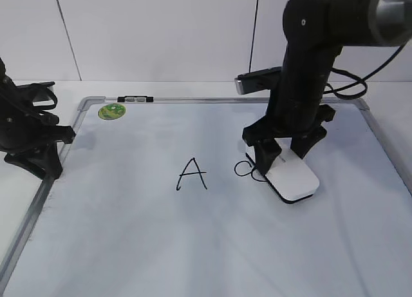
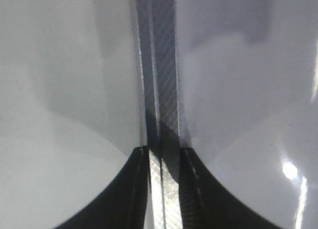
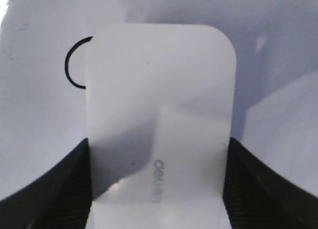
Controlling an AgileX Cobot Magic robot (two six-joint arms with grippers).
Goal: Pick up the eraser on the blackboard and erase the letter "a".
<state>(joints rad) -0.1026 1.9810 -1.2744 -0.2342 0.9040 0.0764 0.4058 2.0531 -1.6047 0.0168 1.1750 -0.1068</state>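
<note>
Right gripper (image 1: pixel 283 156) clamps the eraser (image 1: pixel 293 178) flat over the letter "a" (image 1: pixel 248 171); wiping should keep it flush on the blackboard (image 1: pixel 193 245), while the left gripper (image 1: pixel 38 156), jaws narrow, holds nothing.

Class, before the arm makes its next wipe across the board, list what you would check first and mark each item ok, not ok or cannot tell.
1. right gripper clamps the eraser on both sides: ok.
2. Eraser flat on the blackboard: cannot tell.
3. The letter "a" erased: not ok; a loop shows at the eraser's edge.
4. Capital A clear of the eraser: ok.
5. left gripper away from the writing, at the board's left frame: ok.
</note>
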